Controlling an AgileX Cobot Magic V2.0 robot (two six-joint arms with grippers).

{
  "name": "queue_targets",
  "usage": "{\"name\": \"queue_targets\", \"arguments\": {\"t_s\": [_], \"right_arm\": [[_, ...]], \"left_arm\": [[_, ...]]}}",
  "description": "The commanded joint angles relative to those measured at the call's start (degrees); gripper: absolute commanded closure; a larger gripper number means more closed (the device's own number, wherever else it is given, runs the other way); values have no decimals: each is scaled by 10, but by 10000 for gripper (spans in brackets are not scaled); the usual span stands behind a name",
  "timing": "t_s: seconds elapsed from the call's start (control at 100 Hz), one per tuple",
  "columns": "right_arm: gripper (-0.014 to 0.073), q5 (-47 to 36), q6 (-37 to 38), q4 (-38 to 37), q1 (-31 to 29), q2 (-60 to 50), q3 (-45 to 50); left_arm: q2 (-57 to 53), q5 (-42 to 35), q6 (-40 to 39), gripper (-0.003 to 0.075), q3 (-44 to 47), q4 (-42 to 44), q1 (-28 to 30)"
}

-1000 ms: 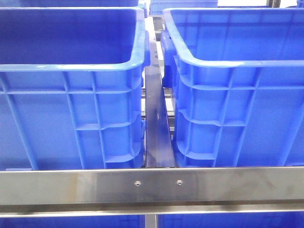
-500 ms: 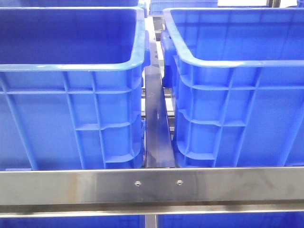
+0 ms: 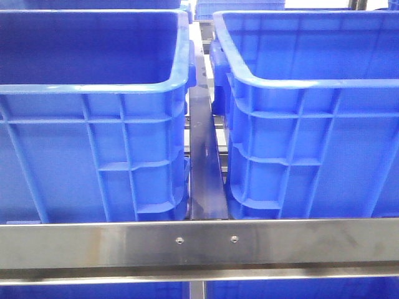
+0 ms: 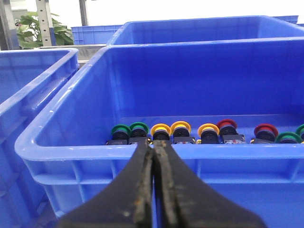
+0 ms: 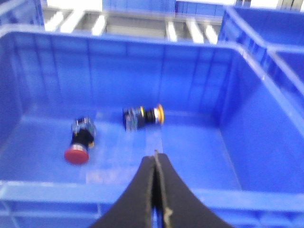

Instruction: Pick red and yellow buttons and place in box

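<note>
Left gripper (image 4: pixel 155 149): we found it clenched, its two dark fingers pressed flat together with nothing between them, the tips poised at the near rim of a blue bin (image 4: pixel 71 142).

Just beyond the left gripper tips, on the floor of that bin, we counted a row of buttons standing side by side: two green buttons (image 4: pixel 129 129), then a yellow button (image 4: pixel 161 129) directly past the tips, a second yellow button (image 4: pixel 180 127), a third yellow button (image 4: pixel 208 129), a red button (image 4: pixel 227 125), a second red button (image 4: pixel 266 130), and two further green buttons (image 4: pixel 288 137) at the far end of the row. We could not tell whether neighbouring buttons touched. Another blue bin (image 4: pixel 33 80) stood beside this one, and potted foliage (image 4: pixel 40 31) lay well beyond it.

Right gripper (image 5: pixel 156 164): likewise clenched and holding nothing, its tips over the near rim of the box (image 5: pixel 228 76).

Past the right gripper, on the box floor, we logged a fallen red button (image 5: pixel 78 152) lying on its side, and farther in a fallen yellow button (image 5: pixel 145 116), also on its side. The two lay apart. This view was blurred.

Front view: neither gripper appeared. We recorded a left crate (image 3: pixel 93 87) and a right crate (image 3: pixel 312 81) side by side, a dark rail (image 3: pixel 204 162) between them and a steel bar (image 3: pixel 199 244) across the front.
</note>
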Motion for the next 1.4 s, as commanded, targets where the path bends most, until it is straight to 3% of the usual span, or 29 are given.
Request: {"name": "queue_targets", "arguments": {"t_s": [0.0,0.32,0.36,0.58,1.39], "right_arm": [[663,-94,57,-48,6,4,10],[663,-105,95,-54,-26,-76,112],[663,-62,103,-62,-33,-89,109],[663,0,103,-73,-39,-198,110],[663,-16,103,-73,-36,-194,110]], "left_arm": [[-18,-45,-7,740,30,1,-2],[-18,-45,-7,740,30,1,-2],[-18,-45,-7,740,30,1,-2],[-18,-45,-7,740,30,1,-2],[-18,-44,-7,740,30,1,-2]]}}
